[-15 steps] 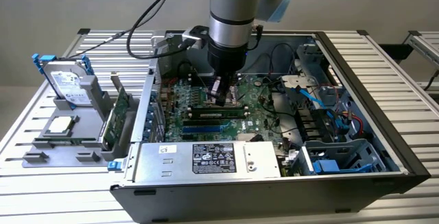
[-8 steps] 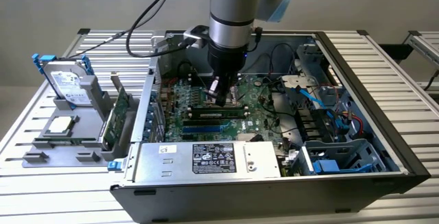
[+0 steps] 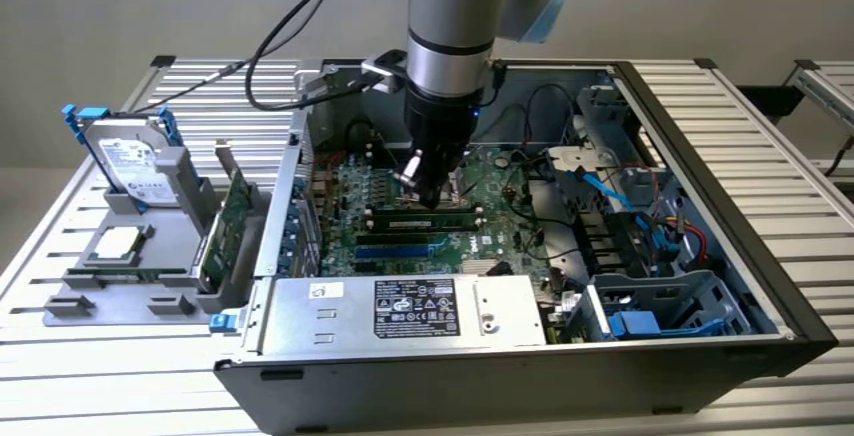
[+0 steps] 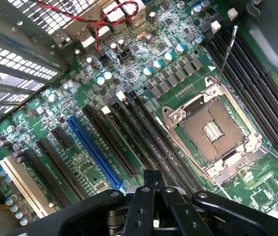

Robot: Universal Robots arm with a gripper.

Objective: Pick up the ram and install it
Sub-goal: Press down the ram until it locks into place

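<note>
One pincer [image 3: 430, 194]: closed, its two fingers pressed together with nothing seen between them; in the wrist view they meet in a single dark tip [image 4: 151, 178].
Pincer's place: low inside the open computer case [image 3: 747, 286], hanging straight down from the arm over the motherboard [image 4: 178, 83].
Ram [image 3: 424, 221]: a narrow green stick with dark chips, lying along the memory slots just beneath the pincer's tip; whether they touch cannot be told.
Beside the tip: long dark slots [image 4: 143, 137] and a blue slot [image 4: 95, 150], seen from the wrist.
CPU socket [image 4: 212, 130]: open, contacts bare, lever [image 4: 226, 54] raised.
Power supply [image 3: 414, 308]: at the case's near edge, label facing up.
Grey tray [image 3: 67, 306]: outside the case on the exterior view's left, carrying a hard drive [image 3: 134, 161], a square silver chip [image 3: 116, 243] and an upright expansion card [image 3: 230, 221].
</note>
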